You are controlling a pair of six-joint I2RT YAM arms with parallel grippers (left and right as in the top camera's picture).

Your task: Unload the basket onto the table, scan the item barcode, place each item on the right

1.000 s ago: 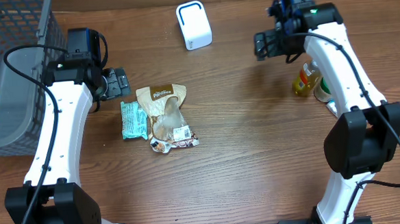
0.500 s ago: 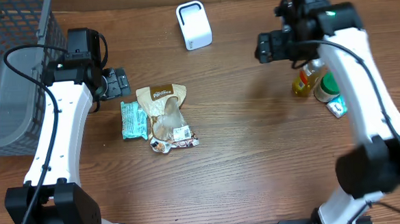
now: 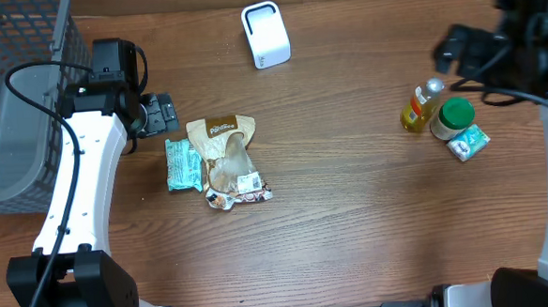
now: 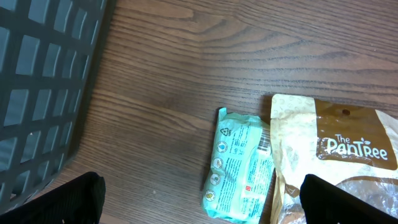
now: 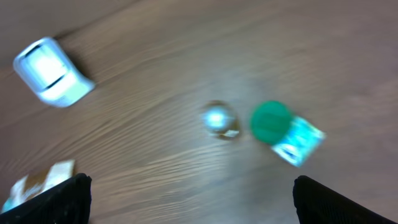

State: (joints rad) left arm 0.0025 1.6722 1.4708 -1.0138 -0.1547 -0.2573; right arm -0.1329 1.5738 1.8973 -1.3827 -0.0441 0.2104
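A white barcode scanner (image 3: 265,35) stands at the back of the table, and shows blurred at upper left in the right wrist view (image 5: 53,71). At left centre lie a teal packet (image 3: 183,165) and a brown PanTree pouch (image 3: 226,142) over a smaller packet (image 3: 243,195). My left gripper (image 3: 164,112) hovers open just behind the teal packet (image 4: 242,165) and pouch (image 4: 348,143), holding nothing. My right gripper (image 3: 452,45) is open and empty, high at the far right, blurred by motion.
A dark mesh basket (image 3: 17,92) fills the left edge, close to my left arm (image 4: 43,74). Below my right gripper stand a yellow bottle (image 3: 419,108), a green-lidded jar (image 3: 455,116) and a small teal packet (image 3: 468,143).
My right arm has swung fast to the right, from near the scanner to beyond the bottle and jar. The left arm and the items have not moved.
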